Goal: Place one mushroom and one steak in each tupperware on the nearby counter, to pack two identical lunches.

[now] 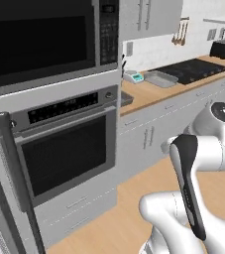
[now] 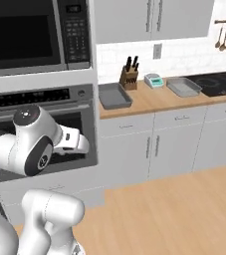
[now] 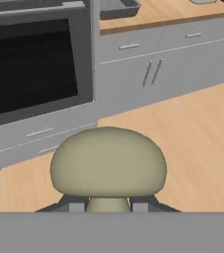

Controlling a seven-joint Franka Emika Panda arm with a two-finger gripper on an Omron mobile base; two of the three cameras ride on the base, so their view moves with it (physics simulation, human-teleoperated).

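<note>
Now gripper pinching mushroom by stem, jaws narrow, pale cap bulging above fingertips. Arm carrying it over floor, facing oven. Looking light, soft, bruisable; rounded cap slippery, stem better hold. Two tupperware trays waiting on counter. No legible writing showing.

Mushroom stem base hidden between the finger tips at 6 o'clock, near tupperware cut off behind the oven wall, far tupperware contents too small to tell
</note>
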